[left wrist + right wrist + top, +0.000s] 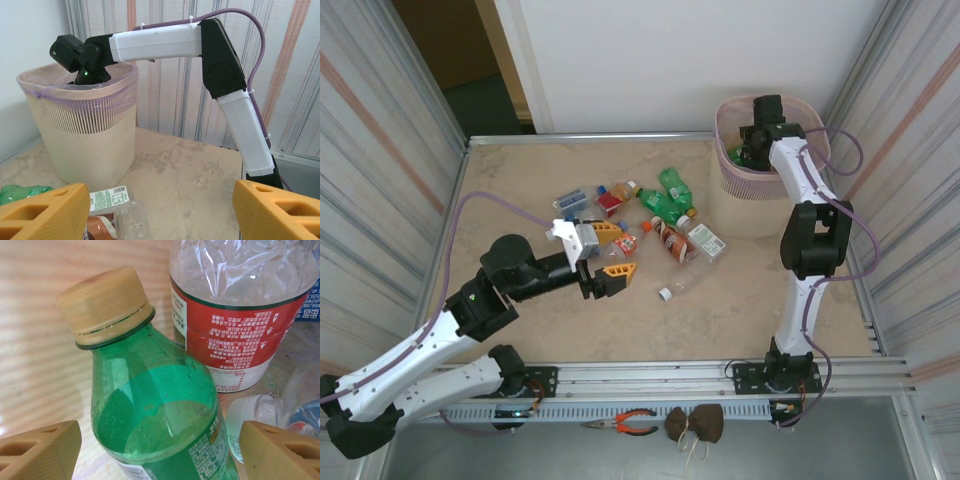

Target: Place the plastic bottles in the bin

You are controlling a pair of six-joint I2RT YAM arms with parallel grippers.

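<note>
Several plastic bottles [672, 192] lie scattered mid-table, green and clear ones with coloured labels. The pale pink bin [752, 186] stands at the far right. My right gripper [752, 150] reaches down inside it. In the right wrist view that gripper [160, 450] is open, its tan fingers spaced either side of a green bottle [155, 405] with a pale cap, not touching it. A clear bottle with a red label [235, 330] lies behind. My left gripper [613, 252] hovers open just left of the pile, nothing between its orange fingers [45, 210].
In the left wrist view a crushed clear bottle with a green-and-white label [107, 200] lies by the left finger, the bin [85, 145] beyond it. A white cap [665, 294] sits on the neck of a clear bottle on the table. Striped walls close both sides. Pliers [632, 422] lie beyond the front rail.
</note>
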